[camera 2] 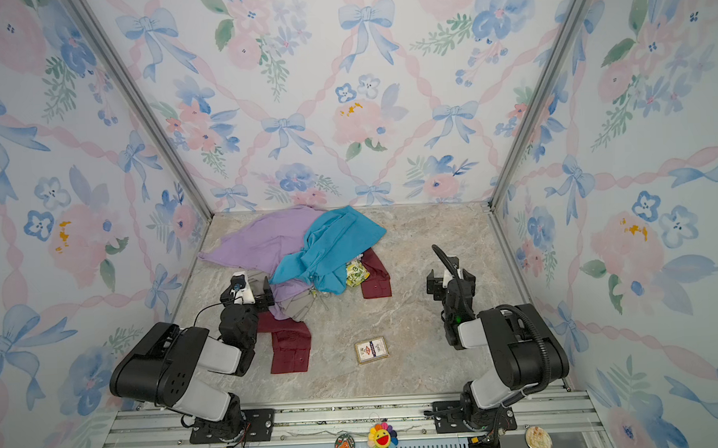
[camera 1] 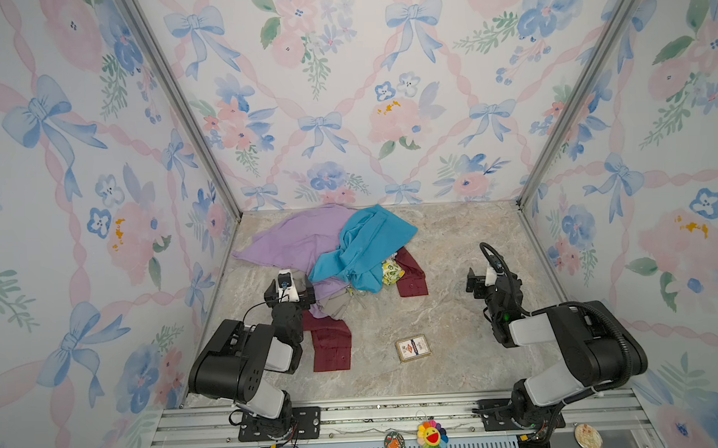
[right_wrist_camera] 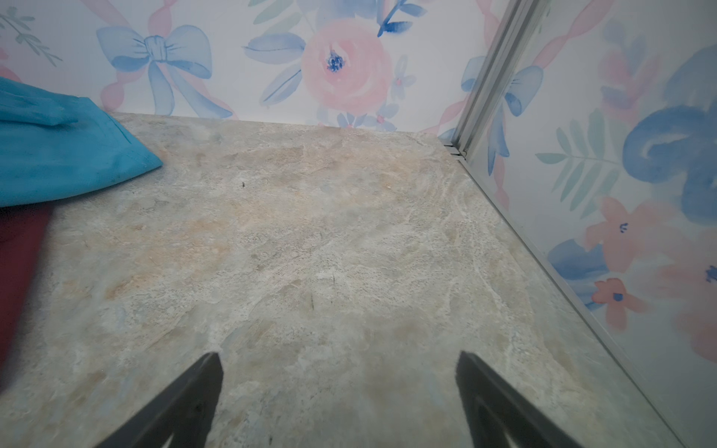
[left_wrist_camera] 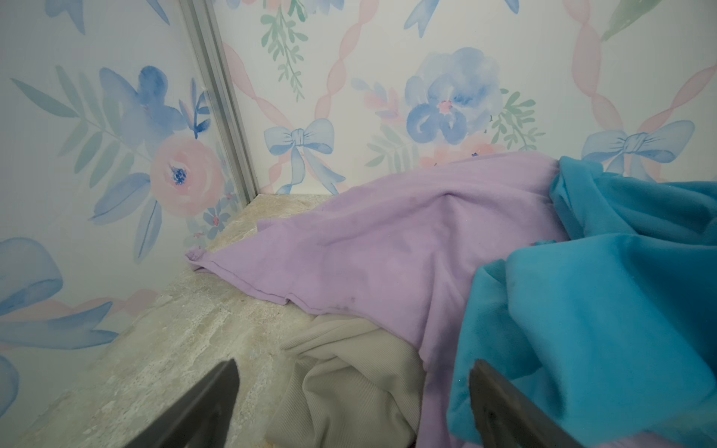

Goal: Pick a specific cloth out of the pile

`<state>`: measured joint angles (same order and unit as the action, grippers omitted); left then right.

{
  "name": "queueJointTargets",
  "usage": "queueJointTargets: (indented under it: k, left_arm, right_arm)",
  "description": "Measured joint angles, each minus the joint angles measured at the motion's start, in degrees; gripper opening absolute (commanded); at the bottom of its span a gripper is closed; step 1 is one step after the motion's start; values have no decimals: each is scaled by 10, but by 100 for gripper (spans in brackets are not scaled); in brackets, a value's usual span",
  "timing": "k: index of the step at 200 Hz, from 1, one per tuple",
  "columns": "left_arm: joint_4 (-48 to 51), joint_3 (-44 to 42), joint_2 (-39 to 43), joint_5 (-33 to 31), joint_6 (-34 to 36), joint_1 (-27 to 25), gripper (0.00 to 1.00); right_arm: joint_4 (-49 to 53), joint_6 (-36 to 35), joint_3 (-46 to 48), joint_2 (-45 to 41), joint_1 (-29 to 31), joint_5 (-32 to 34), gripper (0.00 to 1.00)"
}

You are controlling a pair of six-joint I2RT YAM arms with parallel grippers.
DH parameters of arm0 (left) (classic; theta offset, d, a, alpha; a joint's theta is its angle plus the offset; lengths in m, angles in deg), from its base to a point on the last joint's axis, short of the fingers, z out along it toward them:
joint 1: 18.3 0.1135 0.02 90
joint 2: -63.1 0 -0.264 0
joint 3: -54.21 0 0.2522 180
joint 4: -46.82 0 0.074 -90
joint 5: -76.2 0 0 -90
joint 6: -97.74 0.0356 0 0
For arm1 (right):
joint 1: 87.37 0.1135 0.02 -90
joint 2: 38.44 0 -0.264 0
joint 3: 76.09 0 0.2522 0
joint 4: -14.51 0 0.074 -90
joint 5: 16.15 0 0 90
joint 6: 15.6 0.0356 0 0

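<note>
The cloth, a dark maroon shirt, lies mostly buried under the pile. One cuffed sleeve (camera 1: 331,347) (camera 2: 290,348) sticks out at the front and another part (camera 1: 411,274) (camera 2: 376,276) at the right. The pile has a lilac shirt (camera 1: 295,240) (left_wrist_camera: 388,240), a teal-blue garment (camera 1: 362,250) (left_wrist_camera: 601,291), a grey-beige piece (camera 1: 336,307) (left_wrist_camera: 349,388) and a lemon-print piece (camera 1: 392,270). My left gripper (camera 1: 289,292) (camera 2: 247,294) (left_wrist_camera: 353,372) is open at the pile's front left edge, its jaws astride the grey-beige and lilac fabric. My right gripper (camera 1: 493,277) (camera 2: 450,281) (right_wrist_camera: 339,368) hangs open over bare floor, right of the pile.
A small card box (camera 1: 412,348) (camera 2: 371,350) lies on the marble floor in front of the pile. Wallpapered walls close in the back and both sides. A flower plush (camera 1: 431,436) hangs on the front rail.
</note>
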<state>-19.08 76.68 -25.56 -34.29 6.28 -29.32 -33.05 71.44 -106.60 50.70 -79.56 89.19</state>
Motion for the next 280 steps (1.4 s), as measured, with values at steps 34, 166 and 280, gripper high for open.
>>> queueJointTargets:
  k: [34, 166, 280]
  left_arm:
    - [1, -2, 14, 0, 0, -2, 94]
    - [148, 35, 216, -55, 15, -29, 95]
    - [395, 173, 239, -80, -84, -9, 98]
  right_arm:
    - [-40, -7, 23, 0, 7, 7, 97]
    - [-142, -37, 66, 22, 44, 73, 97]
    - [271, -59, -120, -197, 219, 233, 97]
